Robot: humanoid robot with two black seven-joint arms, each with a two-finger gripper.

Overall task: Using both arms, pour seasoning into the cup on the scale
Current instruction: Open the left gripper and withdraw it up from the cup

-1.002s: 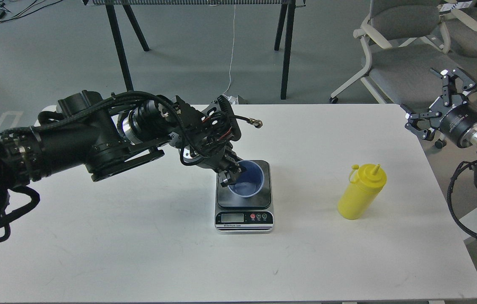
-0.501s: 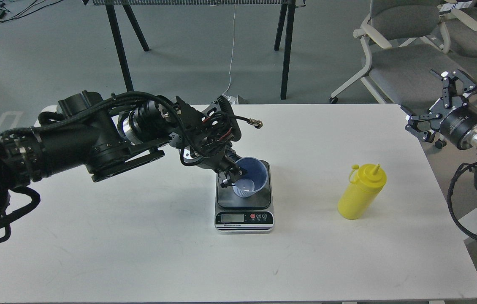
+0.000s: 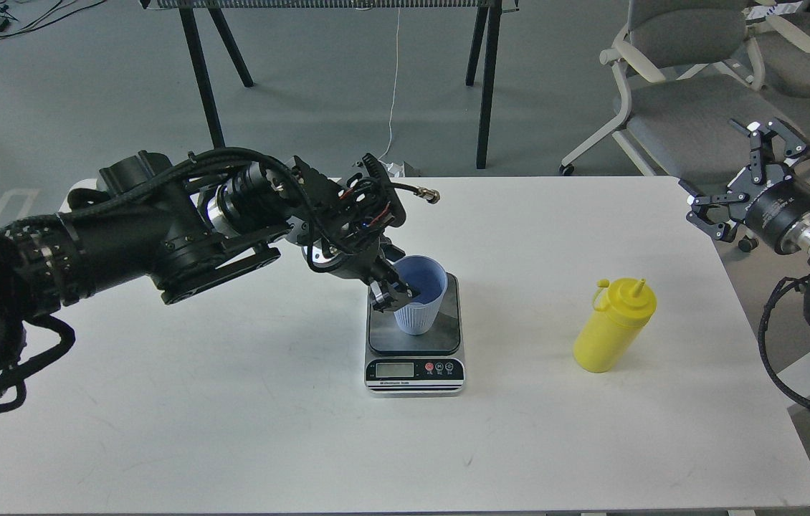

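Your left gripper point(image 3: 392, 292) is open at the near-left rim of the cup point(image 3: 419, 295), no longer pinching it. The cup sits upright on the scale point(image 3: 415, 337), just right of those fingers. Seasoning bottle point(image 3: 614, 326) stands well right of them, untouched. Your right gripper point(image 3: 738, 168) hangs off the table's point(image 3: 233, 430) far-right corner, fingers spread wide, holding nothing, bottle below-left of it.
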